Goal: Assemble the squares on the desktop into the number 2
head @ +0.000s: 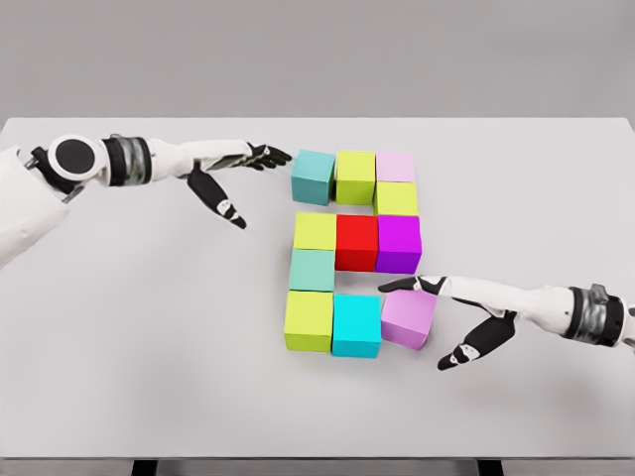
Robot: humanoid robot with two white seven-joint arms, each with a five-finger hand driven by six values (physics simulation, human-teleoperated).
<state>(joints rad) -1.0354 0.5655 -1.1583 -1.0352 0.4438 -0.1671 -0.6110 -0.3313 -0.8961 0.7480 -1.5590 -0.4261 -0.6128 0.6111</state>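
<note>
Coloured cubes form a blocky 2 at the middle of the white table (119, 327). Top row: teal cube (313, 177), yellow-green cube (355, 177), pale pink cube (395, 167). Below the pink one sits a yellow-green cube (397, 198). Middle row: yellow-green (316, 231), red cube (356, 243), magenta cube (399, 243). A mint cube (312, 270) stands under it. Bottom row: yellow-green (309, 320), cyan cube (356, 325), lilac cube (409, 319), slightly turned. My right hand (437, 302) is open, fingers along the lilac cube's back edge. My left hand (260, 164) is open, fingertips just left of the teal cube.
The table's front edge runs along the bottom of the view and its far edge lies behind the cubes. Both white forearms stretch across the table surface from either side.
</note>
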